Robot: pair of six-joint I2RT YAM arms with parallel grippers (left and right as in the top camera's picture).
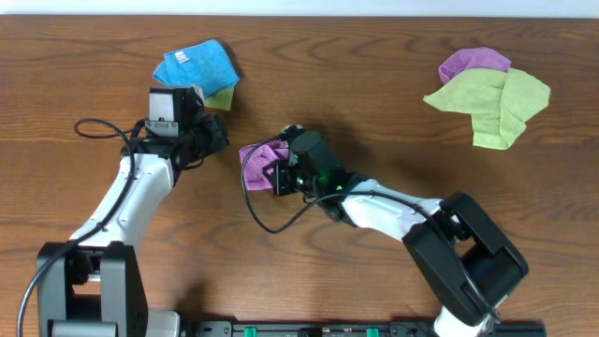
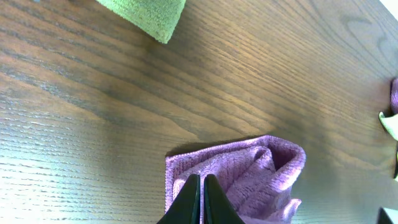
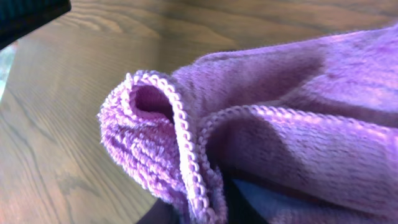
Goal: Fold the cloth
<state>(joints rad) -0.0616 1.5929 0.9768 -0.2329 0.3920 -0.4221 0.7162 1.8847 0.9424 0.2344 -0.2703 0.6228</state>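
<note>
1. Lilac terry, the cloth, lies near the middle of the counter. It is bunched, not flat: one side is humped up and the stitched hem curls over itself.
2. Your right hand sits at the cloth's right side with the pile draped over its fingers. You cannot tell from here whether it grips the hem or has let go.
3. Your left hand is closed and empty, its tips above the counter, short of the cloth's left edge.
4. The likely trouble is a false fold. If you pull on the curled hem, the layers may drag together and the hump roll tighter instead of opening. A closed left hand also cannot pin the other corner.
5. The right arm's cable loops in the air over the cloth and its near side, and a sweep toward the near edge could snag it.
6. A blue cloth on a lime-green cloth crowds the far-left side, near your left hand.
7. A lime-green and purple heap lies toward the far-right corner, well apart.
8. Bare wood toward the far edge and to the right of the cloth looks like your best room.
</note>
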